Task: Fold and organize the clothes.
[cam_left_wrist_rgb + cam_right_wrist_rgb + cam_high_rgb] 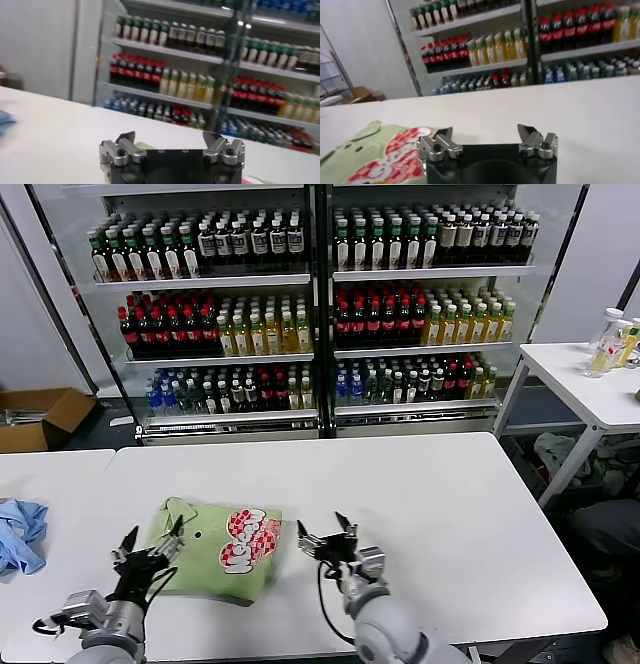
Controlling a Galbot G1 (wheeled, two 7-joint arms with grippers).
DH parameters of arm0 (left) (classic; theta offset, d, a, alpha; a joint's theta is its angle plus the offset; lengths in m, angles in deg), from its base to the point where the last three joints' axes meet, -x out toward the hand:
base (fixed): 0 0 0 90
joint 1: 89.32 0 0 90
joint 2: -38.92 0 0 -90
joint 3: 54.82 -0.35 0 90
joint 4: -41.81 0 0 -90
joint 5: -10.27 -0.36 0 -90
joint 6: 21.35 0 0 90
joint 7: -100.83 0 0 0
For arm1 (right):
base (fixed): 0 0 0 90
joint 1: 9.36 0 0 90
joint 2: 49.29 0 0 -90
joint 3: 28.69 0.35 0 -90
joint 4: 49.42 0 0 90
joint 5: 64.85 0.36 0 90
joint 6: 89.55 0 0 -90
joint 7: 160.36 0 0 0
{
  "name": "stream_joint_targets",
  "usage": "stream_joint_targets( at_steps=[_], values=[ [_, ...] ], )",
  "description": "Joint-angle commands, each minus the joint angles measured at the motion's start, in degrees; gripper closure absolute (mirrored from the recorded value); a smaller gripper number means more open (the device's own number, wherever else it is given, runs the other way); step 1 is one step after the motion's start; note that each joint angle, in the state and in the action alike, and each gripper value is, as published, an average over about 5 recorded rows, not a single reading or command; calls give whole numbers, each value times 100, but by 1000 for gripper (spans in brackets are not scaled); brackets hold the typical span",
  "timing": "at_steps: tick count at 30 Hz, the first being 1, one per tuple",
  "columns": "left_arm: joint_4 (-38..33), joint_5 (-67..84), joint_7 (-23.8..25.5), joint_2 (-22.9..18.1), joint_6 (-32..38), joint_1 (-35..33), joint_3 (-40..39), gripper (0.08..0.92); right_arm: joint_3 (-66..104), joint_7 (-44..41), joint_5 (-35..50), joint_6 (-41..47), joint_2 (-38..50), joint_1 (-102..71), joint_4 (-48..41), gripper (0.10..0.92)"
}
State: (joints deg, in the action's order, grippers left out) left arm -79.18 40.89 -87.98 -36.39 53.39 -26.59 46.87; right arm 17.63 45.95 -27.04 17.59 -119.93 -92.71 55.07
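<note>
Folded polo shirt (215, 549) laid on the table (450, 524).
Both grippers, left (150, 546) and right (325, 536), are held open, empty, flanking the shirt.

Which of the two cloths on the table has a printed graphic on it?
The light green polo shirt, folded between the grippers, shows a red-and-white print; the light blue cloth at the far left is plain.

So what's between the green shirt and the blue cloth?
Only bare white table. The head view shows a gap between the folded green shirt and the blue cloth, with nothing in it.
</note>
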Motion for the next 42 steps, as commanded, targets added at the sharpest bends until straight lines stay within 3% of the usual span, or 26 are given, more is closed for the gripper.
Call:
stream_joint_targets(
  at_steps=[1, 13, 27, 35, 42],
  values=[
    [-56, 119, -291, 4, 143, -189, 483, 177, -1094, 644, 441, 62, -751, 940, -1005, 202],
    [-160, 103, -337, -54, 108, -211, 481, 177, -1236, 1024, 913, 227, -1164, 1137, -1461, 233],
    [-190, 121, -357, -96, 101, -220, 421, 177, -1203, 1018, 997, 342, -1004, 1360, -1558, 631],
    [-268, 130, -355, -124, 98, -265, 392, 177, -1049, 591, 817, 547, -583, 1632, -1556, 879],
    [-369, 98, -345, -160, 84, -318, 315, 177, -798, -118, 597, 757, 197, 2052, -1493, 909]
  ],
)
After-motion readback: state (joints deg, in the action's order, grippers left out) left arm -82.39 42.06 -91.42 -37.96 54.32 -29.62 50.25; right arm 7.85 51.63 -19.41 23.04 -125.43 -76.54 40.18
